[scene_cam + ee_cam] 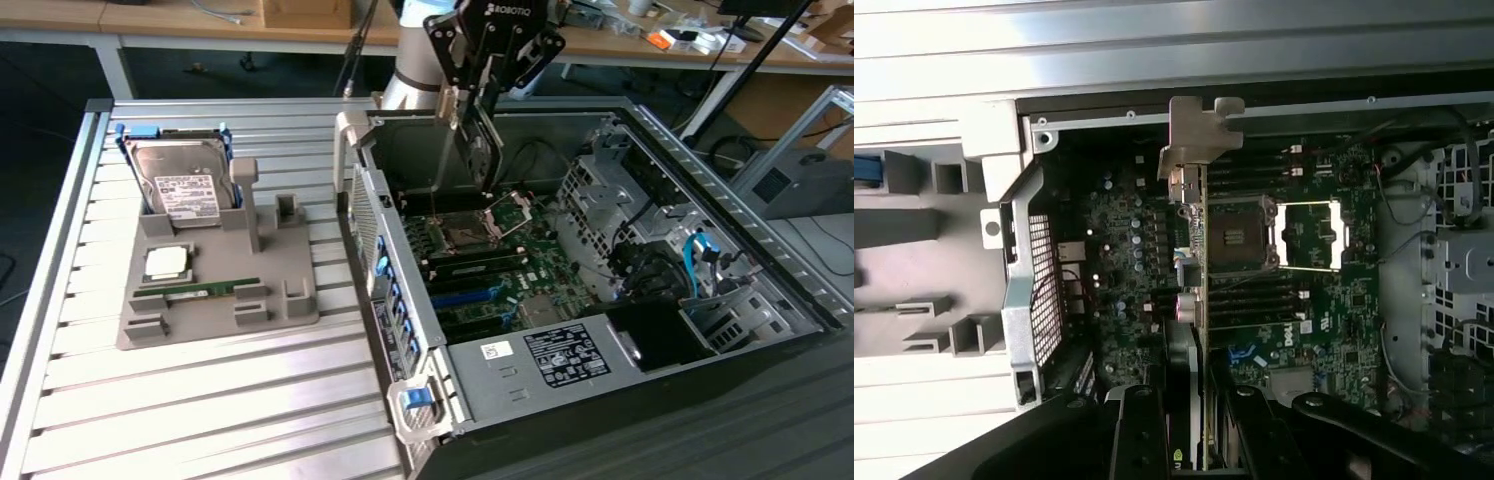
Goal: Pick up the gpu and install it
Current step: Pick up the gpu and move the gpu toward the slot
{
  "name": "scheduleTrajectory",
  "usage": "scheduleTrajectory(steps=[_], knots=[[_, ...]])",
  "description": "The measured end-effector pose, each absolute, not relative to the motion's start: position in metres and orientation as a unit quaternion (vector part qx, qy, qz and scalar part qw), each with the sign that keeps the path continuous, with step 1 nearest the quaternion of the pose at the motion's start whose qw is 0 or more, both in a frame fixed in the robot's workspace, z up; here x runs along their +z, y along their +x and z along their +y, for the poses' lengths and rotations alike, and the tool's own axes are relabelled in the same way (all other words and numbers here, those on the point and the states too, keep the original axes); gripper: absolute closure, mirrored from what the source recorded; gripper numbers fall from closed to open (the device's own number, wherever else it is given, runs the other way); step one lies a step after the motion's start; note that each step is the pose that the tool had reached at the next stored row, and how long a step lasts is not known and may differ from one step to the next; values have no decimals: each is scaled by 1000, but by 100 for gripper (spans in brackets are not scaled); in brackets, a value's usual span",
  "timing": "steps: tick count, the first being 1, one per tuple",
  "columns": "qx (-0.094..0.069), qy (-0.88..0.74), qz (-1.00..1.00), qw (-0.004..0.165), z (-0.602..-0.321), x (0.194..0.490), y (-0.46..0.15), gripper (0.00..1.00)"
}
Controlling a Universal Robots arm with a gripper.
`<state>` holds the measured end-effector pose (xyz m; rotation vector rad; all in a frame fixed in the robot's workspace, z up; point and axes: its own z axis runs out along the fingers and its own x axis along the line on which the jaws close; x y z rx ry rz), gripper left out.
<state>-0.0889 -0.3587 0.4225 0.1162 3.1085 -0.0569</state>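
The gpu [481, 150] hangs upright as a thin dark card with its silvery bracket [451, 112] along one end. My gripper [483, 90] is shut on its upper edge, above the back part of the open computer case [400, 300]. The card's lower edge is over the motherboard [494, 260], near the processor socket; whether it touches I cannot tell. In the wrist view the gpu [1201, 260] shows edge-on between my black fingers [1139, 430], with its bracket [1194, 140] toward the case's rear wall and the socket [1309, 235] beside it.
A grey parts holder [214, 310] stands on the slatted table at the exterior view's left, carrying a hard drive [180, 185], a processor chip [167, 262] and a green memory stick [200, 288]. Drive cages and cables [667, 270] fill the case's right side.
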Motion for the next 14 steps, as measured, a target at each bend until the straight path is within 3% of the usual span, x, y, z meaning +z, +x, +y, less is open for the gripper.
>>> scheduleTrajectory(steps=[14], knots=[[-18,37,999,15,-366,421,-84,73]])
